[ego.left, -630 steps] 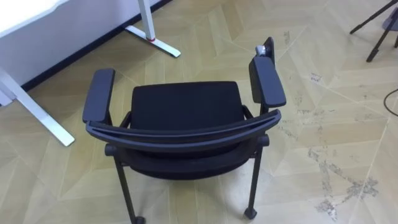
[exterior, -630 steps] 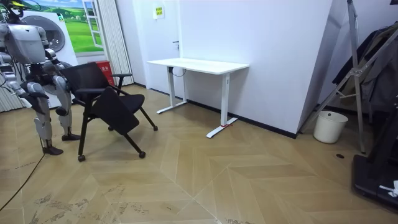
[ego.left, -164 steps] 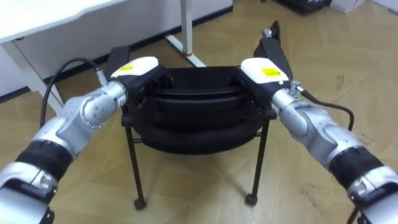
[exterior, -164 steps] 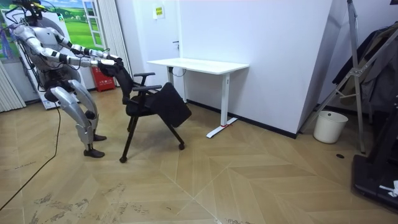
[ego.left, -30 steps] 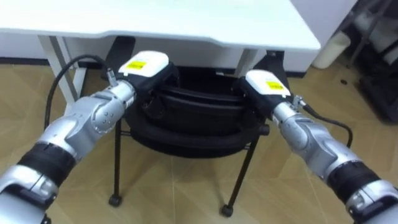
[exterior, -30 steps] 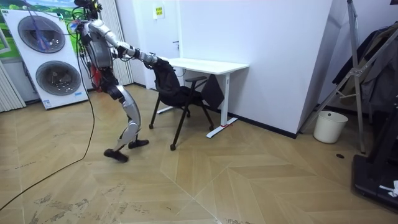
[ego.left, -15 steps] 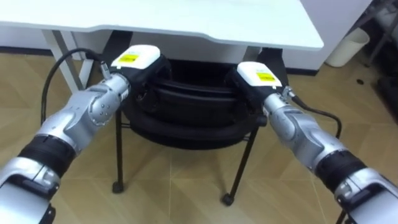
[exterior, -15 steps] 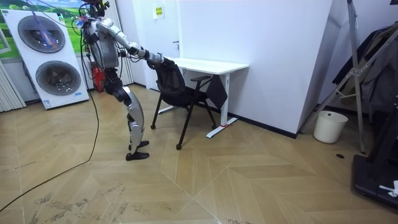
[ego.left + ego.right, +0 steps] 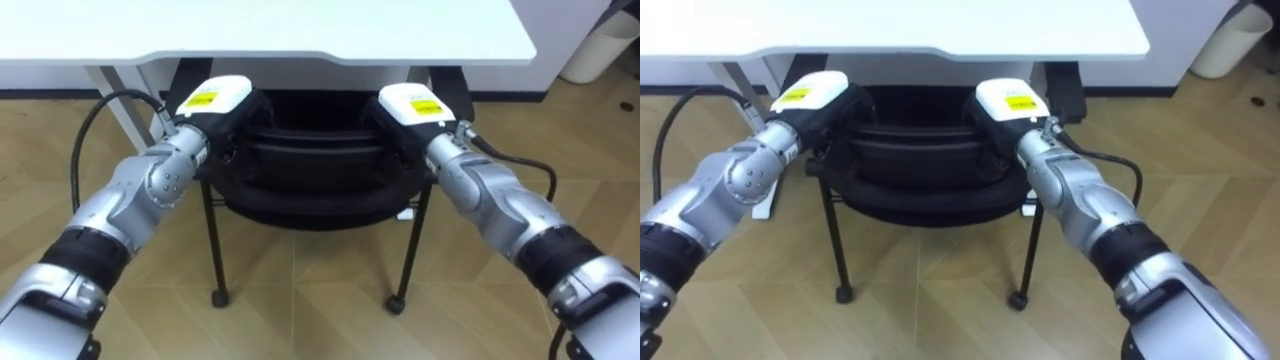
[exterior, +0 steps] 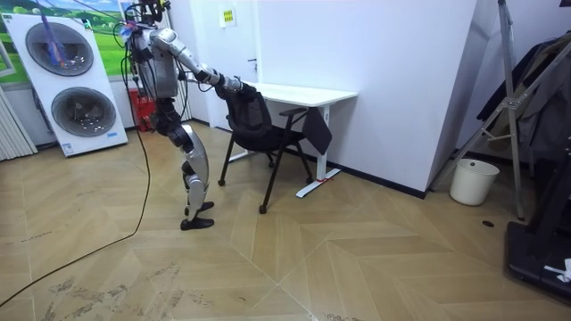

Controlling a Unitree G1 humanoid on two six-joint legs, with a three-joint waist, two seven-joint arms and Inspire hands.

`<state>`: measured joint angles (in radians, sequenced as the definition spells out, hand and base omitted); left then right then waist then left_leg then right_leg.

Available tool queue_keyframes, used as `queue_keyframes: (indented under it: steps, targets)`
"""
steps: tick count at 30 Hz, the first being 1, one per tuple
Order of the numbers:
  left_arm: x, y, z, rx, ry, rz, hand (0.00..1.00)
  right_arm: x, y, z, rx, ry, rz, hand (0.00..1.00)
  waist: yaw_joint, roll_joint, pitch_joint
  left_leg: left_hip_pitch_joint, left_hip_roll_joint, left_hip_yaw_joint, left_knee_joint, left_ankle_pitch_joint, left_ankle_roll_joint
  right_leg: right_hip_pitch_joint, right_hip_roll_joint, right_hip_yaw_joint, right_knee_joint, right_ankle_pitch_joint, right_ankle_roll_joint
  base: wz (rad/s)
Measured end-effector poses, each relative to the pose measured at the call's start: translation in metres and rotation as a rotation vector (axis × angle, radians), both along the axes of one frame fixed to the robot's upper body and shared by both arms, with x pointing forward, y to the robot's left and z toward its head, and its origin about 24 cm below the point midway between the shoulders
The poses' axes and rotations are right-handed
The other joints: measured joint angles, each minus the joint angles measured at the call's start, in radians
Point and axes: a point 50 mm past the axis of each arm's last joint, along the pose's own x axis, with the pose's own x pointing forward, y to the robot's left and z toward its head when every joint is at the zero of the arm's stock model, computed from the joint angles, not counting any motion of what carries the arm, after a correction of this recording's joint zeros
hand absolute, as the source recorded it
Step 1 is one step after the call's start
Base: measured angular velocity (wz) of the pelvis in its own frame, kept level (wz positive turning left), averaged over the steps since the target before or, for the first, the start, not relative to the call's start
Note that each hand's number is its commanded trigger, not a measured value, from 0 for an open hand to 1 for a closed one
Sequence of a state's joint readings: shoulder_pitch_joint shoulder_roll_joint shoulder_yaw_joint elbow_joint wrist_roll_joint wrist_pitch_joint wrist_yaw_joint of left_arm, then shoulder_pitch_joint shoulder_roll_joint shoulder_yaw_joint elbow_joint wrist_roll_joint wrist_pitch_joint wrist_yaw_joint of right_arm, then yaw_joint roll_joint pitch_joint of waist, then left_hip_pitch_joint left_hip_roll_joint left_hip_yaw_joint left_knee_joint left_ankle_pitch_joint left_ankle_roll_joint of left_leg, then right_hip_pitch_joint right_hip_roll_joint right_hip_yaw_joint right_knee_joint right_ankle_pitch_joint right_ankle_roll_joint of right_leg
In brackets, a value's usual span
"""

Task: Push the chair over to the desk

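Left hand (image 9: pixel 222 105) and right hand (image 9: pixel 405 110) meet the backrest (image 9: pixel 312 150) of the black metal-legged armchair (image 9: pixel 310 207), grasp impossible to tell; a hard shove could jam its armrests (image 9: pixel 188 73) under the white desk (image 9: pixel 300 30).

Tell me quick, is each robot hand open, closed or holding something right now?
Left robot hand: on the chair back; open or closed cannot be told.
Right robot hand: on the chair back too; cannot be told.
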<state>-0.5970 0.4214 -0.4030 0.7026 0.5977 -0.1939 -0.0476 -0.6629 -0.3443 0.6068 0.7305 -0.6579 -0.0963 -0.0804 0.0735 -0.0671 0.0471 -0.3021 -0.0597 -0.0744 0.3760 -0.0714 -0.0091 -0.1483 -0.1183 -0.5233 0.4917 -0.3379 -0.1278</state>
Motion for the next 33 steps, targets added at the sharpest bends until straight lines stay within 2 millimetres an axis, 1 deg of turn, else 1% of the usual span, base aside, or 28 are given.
queue_keyframes:
  steps: [1,3,4,7,8,9,13,18,20,22,24,30,33]
  targets:
    - [0.0,0.0,0.0,-0.001,-0.002,-0.001,1.0,0.0,0.0,0.0,-0.001,-0.001,0.0,1.0,0.0,-0.001,0.0004,0.0,0.003,0.008,-0.004,0.002,0.0,0.002,0.003,-0.001,-0.004,0.0,-0.001,0.03]
    - [0.001,-0.001,0.001,-0.001,-0.005,-0.002,1.0,0.0,-0.001,0.0,-0.003,0.006,-0.001,1.0,0.0,-0.005,0.0034,0.013,0.004,0.009,-0.014,0.002,0.0,0.014,0.005,-0.003,-0.012,0.0,-0.001,0.0]
    - [0.0,-0.001,0.001,-0.002,-0.005,-0.003,1.0,0.0,-0.001,-0.001,-0.004,0.01,0.0,1.0,0.0,-0.006,0.004,0.018,0.011,0.01,-0.016,0.002,0.0,0.02,0.007,-0.003,-0.017,0.0,-0.001,0.0]
    - [0.0,0.0,0.002,-0.002,-0.008,-0.003,1.0,0.0,-0.001,-0.001,-0.003,0.012,0.005,1.0,0.0,-0.008,0.005,0.026,0.013,0.016,-0.016,0.002,0.0,0.029,0.011,-0.003,-0.029,0.001,-0.001,0.0]
    - [0.0,-0.001,0.002,-0.003,-0.01,-0.005,0.65,0.0,-0.002,-0.001,-0.003,0.012,0.006,0.56,0.0,-0.008,0.005,0.028,0.013,0.017,-0.018,0.002,0.0,0.03,0.011,-0.003,-0.03,0.001,-0.001,0.0]
    - [0.0,0.0,0.002,-0.004,-0.01,-0.004,0.0,0.0,-0.001,-0.001,-0.003,0.012,0.006,0.0,0.0,-0.008,0.005,0.029,0.014,0.017,-0.019,0.002,0.0,0.031,0.012,-0.003,-0.031,0.001,-0.001,0.0]
    - [-0.001,-0.001,0.001,-0.006,-0.007,-0.004,0.0,0.0,-0.002,-0.001,-0.005,0.023,0.006,0.0,0.0,-0.007,0.0048,0.034,0.014,0.017,-0.019,0.002,-0.001,0.045,0.018,-0.008,-0.047,0.005,-0.003,0.01]
    - [0.001,-0.002,0.002,-0.075,0.024,0.026,0.0,0.002,-0.005,0.0,0.006,0.058,-0.013,0.0,0.005,-0.002,0.0032,0.034,0.014,0.016,-0.017,0.002,-0.001,0.05,0.019,-0.013,-0.05,0.005,-0.004,0.02]
    - [0.002,-0.004,0.002,-0.095,0.035,0.029,0.0,0.002,-0.006,0.0,-0.007,0.074,-0.018,0.0,0.004,0.001,0.0013,0.036,0.016,0.016,-0.013,0.002,-0.001,0.062,0.023,-0.02,-0.064,0.007,-0.001,0.08]
    - [0.002,-0.006,0.003,-0.113,0.044,0.031,0.0,0.002,-0.007,0.0,-0.012,0.078,-0.019,0.0,0.004,0.005,0.0003,0.037,0.014,0.015,-0.014,0.002,-0.001,0.067,0.023,-0.026,-0.068,0.008,0.0,0.08]
    - [0.001,-0.007,-0.001,-0.119,0.062,0.036,0.0,0.002,-0.008,-0.001,-0.017,0.095,-0.018,0.0,0.003,0.009,-0.0003,0.051,0.013,0.015,-0.017,0.002,-0.001,0.085,0.026,-0.027,-0.079,0.01,0.003,0.03]
    - [0.001,-0.01,-0.002,-0.137,0.08,0.062,0.0,0.002,-0.007,0.0,-0.024,0.12,-0.009,0.0,0.001,0.015,-0.0065,0.069,0.013,0.017,-0.033,0.002,-0.001,0.094,0.024,-0.027,-0.085,0.01,0.003,0.0]
    - [-0.004,-0.01,-0.001,-0.153,0.073,0.067,0.0,0.001,-0.005,0.003,-0.023,0.141,0.0,0.0,-0.003,0.015,-0.0125,0.068,0.013,0.018,-0.04,0.002,-0.001,0.095,0.025,-0.026,-0.09,0.011,0.005,0.02]
